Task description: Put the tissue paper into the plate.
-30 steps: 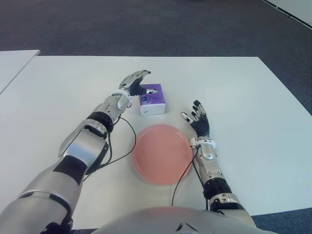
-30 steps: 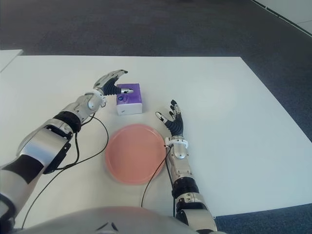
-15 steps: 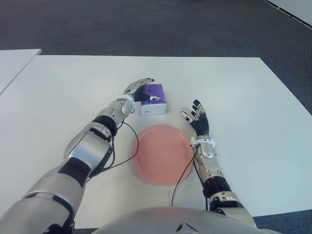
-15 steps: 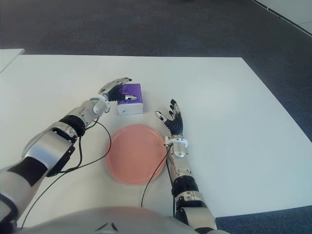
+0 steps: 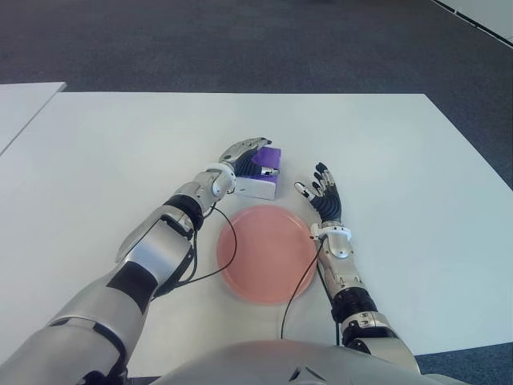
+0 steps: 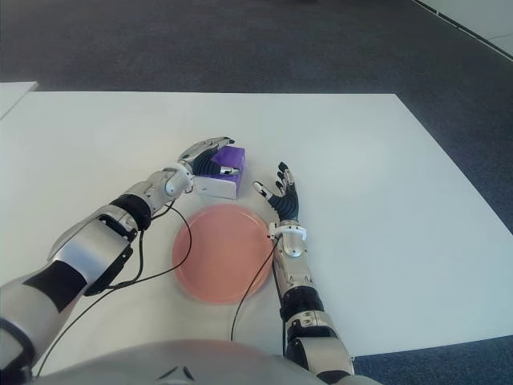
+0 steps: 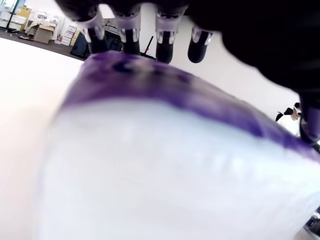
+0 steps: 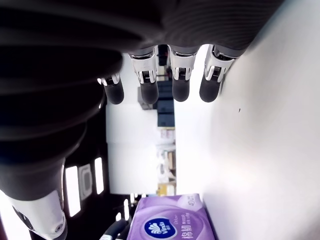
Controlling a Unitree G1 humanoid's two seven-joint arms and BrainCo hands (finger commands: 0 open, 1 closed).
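Two hands show over the white table [image 5: 96, 152] in the left eye view. The open left hand [image 5: 244, 154] is against the purple-and-white tissue pack [image 5: 261, 178], fingers over its top and thumb on its side, and the pack looks tilted just beyond the far rim of the pink plate [image 5: 264, 253], which I judge to be a nudge from the open hand, not yet a grasp. The right hand [image 5: 324, 200] shows just right of the plate's far edge, fingers spread and holding nothing, apparently kept clear of the left hand.

From the right eye, the same layout: tissue pack [image 6: 220, 178] on the table at the open left hand, not yet over the plate [image 6: 220, 265].

At the left wrist, the pack [image 7: 165, 165] fills the frame, fingers straight beyond its purple top.

At the right wrist, straight fingers [image 8: 180, 80] grip nothing; the pack [image 8: 167, 222] lies farther off.
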